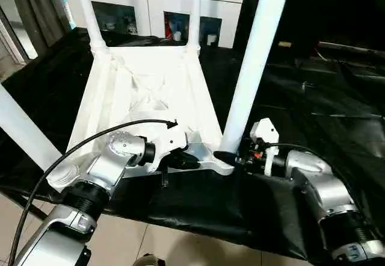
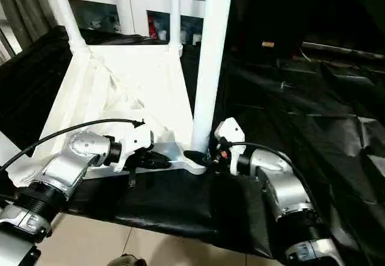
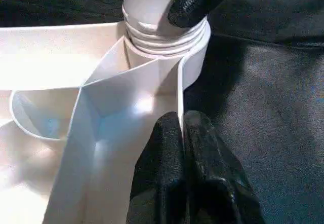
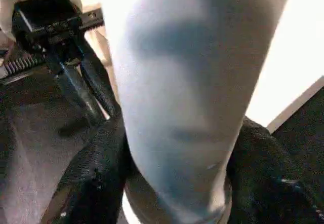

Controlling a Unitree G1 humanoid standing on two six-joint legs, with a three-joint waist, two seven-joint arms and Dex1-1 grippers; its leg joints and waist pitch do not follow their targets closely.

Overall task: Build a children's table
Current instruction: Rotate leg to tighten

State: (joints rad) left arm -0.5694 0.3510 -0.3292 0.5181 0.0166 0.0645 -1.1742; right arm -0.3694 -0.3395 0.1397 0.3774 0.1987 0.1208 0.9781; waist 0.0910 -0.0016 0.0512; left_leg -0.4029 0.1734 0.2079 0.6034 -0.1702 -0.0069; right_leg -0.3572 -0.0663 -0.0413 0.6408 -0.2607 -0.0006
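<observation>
The children's table lies upside down on black cloth, its white ribbed underside (image 1: pixel 150 79) facing up. Legs stand in the far left socket (image 1: pixel 90 13), the far right socket (image 1: pixel 195 13) and the near left socket (image 1: pixel 24 127). The near right leg (image 1: pixel 252 67) rises from its corner socket, threaded base showing (image 3: pixel 152 26). My right gripper (image 1: pixel 225 156) is shut around that leg's base, one finger (image 4: pixel 96 173) on each side. My left gripper (image 1: pixel 189 160) is shut on the tabletop's thin near rim, just beside that corner (image 3: pixel 181 120).
A white cabinet with glass doors (image 1: pixel 150 13) stands behind the table. Black cloth (image 1: pixel 313 97) covers the work table, wrinkled on the right. The table's front edge runs just below my forearms, with tiled floor (image 1: pixel 138 242) beneath. A black cable (image 1: pixel 72 148) loops over my left arm.
</observation>
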